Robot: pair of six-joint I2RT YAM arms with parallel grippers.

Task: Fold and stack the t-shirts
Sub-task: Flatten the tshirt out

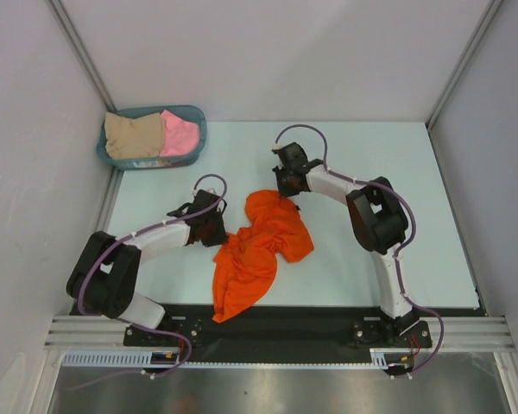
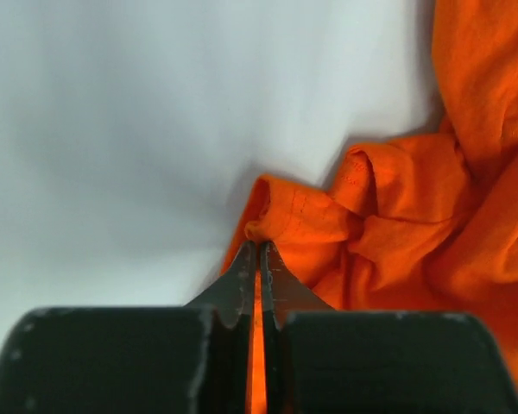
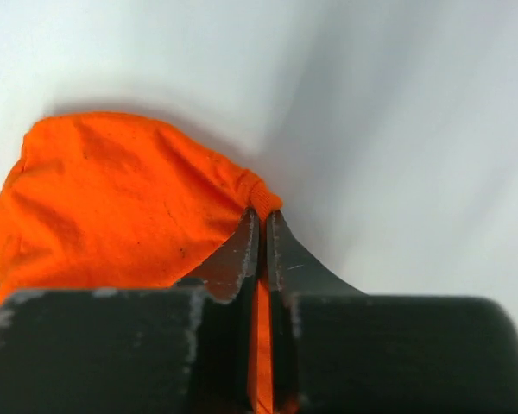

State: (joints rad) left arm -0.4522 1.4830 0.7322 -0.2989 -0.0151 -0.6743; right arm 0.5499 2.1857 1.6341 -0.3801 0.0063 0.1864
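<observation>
Left fingers (image 2: 242, 278): clenched on a stitched hem at the left edge of the orange shirt (image 1: 263, 246), a sliver of cloth showing between them.
Right fingers (image 3: 242, 250): clamped on a hemmed corner at the shirt's far edge.
Orange shirt: crumpled mid-tabletop (image 1: 371, 155) between the two arms, one end reaching the near edge.
Handling: light and limp, likely to sag and bunch when lifted. Hems and seams look like the surest hold, and two well-spread points should draw it flat.
Others: pink shirt (image 1: 180, 134) and beige shirt (image 1: 131, 135) lie in the basket (image 1: 198, 129) at the far left, side by side.
Stage: apparently spreading out, with no fold made yet.
</observation>
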